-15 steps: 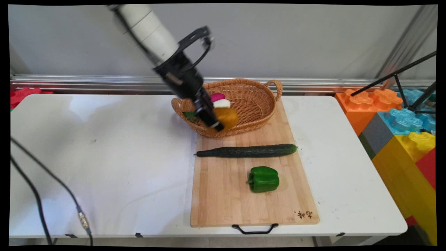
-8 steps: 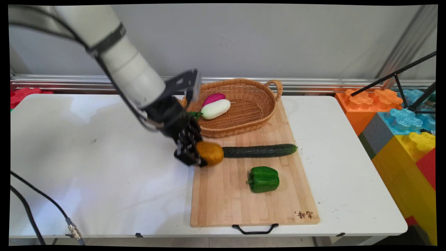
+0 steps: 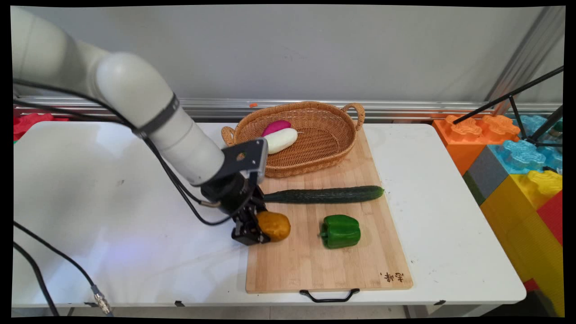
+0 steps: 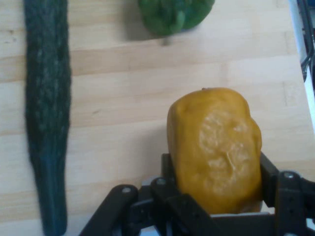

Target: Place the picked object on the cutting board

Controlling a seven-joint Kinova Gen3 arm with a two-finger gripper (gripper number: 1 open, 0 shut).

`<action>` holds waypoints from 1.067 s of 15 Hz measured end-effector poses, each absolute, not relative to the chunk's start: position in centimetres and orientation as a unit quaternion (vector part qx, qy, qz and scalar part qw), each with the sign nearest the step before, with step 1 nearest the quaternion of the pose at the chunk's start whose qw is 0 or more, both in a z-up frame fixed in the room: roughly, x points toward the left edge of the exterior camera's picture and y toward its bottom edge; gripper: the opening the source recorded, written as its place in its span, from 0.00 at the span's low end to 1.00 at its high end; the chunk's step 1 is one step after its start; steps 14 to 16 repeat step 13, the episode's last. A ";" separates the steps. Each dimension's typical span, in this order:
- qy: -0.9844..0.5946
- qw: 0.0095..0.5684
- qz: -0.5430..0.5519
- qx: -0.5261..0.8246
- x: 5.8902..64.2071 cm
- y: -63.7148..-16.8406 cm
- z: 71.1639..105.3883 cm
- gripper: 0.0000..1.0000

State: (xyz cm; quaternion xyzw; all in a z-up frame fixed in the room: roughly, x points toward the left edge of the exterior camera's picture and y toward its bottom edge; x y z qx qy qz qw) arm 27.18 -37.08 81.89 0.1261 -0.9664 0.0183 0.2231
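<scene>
Counter (image 3: 112, 193), white and wide, runs to a grey wall, with coloured blocks (image 3: 517, 166) stacked at its right end. On it lies a wooden cutting board (image 3: 342, 265) carrying a wicker basket (image 3: 324, 135) with a white radish and a pink vegetable (image 3: 279, 137) inside, a cucumber (image 3: 324, 194) and a green pepper (image 3: 340, 231). My gripper (image 3: 263, 229) is clamped on a yellow-brown potato (image 3: 273, 225) at the board's left edge, near the cucumber's stem end.

From my hand, the potato (image 4: 214, 147) sits between my fingers (image 4: 270, 174) over the board (image 4: 123, 98); the cucumber (image 4: 47, 113) lies alongside, the pepper (image 4: 174, 14) beyond.
</scene>
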 end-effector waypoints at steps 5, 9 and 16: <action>-0.966 0.225 0.031 0.124 26.3 -36.8 79.7 0.00; -0.966 0.226 0.039 0.122 25.8 -36.7 78.4 0.00; -0.965 0.232 0.041 0.118 25.1 -36.7 77.9 1.00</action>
